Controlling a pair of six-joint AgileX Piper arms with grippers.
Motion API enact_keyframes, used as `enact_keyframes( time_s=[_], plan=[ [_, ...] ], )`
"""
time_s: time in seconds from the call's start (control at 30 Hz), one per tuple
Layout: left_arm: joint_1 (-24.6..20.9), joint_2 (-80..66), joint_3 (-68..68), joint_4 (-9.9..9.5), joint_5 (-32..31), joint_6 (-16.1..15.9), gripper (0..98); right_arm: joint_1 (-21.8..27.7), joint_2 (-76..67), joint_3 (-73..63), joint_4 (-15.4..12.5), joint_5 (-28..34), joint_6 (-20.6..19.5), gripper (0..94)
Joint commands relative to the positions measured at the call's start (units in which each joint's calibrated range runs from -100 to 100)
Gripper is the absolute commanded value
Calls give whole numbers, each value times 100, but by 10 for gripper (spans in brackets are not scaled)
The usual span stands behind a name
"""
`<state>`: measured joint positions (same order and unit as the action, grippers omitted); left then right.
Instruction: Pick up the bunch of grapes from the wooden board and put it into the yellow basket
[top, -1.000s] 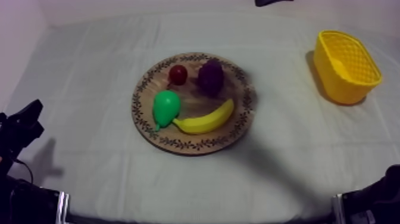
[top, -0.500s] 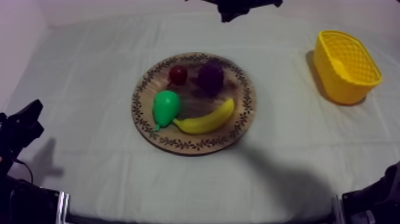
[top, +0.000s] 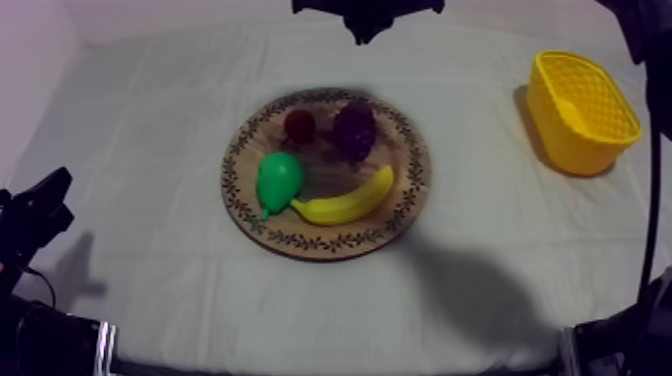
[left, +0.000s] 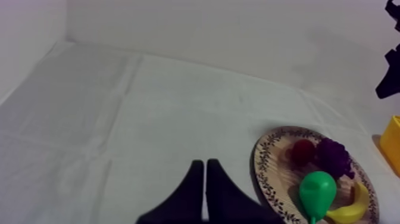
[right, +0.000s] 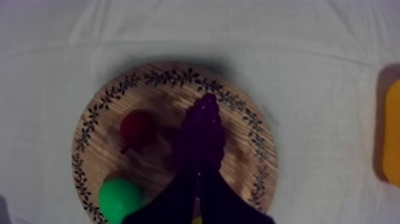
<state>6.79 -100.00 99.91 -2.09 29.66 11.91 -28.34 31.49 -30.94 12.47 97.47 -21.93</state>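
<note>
The dark purple bunch of grapes (top: 354, 128) lies at the back of the round wooden board (top: 412, 190), between a small red fruit (top: 299, 124) and a banana (top: 345, 202). My right gripper (top: 365, 30) hangs shut high above the table behind the board. In the right wrist view its fingers (right: 199, 176) form a narrow wedge pointing at the grapes (right: 203, 131) from well above. The yellow basket (top: 580, 108) stands at the far right. My left gripper (top: 55, 187) rests low at the left, its fingers (left: 204, 168) together on nothing.
A green pear (top: 277, 180) lies on the board's left half, touching the banana's tip. Bare cloth stretches between the board and the basket. The right arm (top: 650, 60) runs down the top view's right edge, to the right of the basket.
My right arm has come in from the upper edge, its gripper moving left and lower toward the board. The fruit, basket and left arm have not moved.
</note>
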Motion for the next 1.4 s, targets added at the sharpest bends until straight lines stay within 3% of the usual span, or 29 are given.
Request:
enact_keyframes(
  time_s=[0.0, 0.17, 0.47, 0.6, 0.8, 1.37],
  plan=[
    [-2, 0, -2, 1, 0, -1, 1, 10, 25, -11, -21, 20, 13, 77],
    [-2, 0, -2, 1, 0, -2, 1, 33, 53, 136, -76, 5, 84, 203],
    [-2, 0, -2, 1, 0, 3, 1, 63, -56, 606, -184, -387, 148, 571],
    [-2, 0, -2, 1, 0, 3, 1, 69, -77, 839, -183, -651, 137, 659],
    [-2, 0, -2, 1, 0, 3, 1, 101, -52, 1097, -219, -951, 144, 702],
    [-2, 0, -2, 1, 0, 3, 1, 141, 655, 1578, -388, -2039, 193, 716]
  ],
)
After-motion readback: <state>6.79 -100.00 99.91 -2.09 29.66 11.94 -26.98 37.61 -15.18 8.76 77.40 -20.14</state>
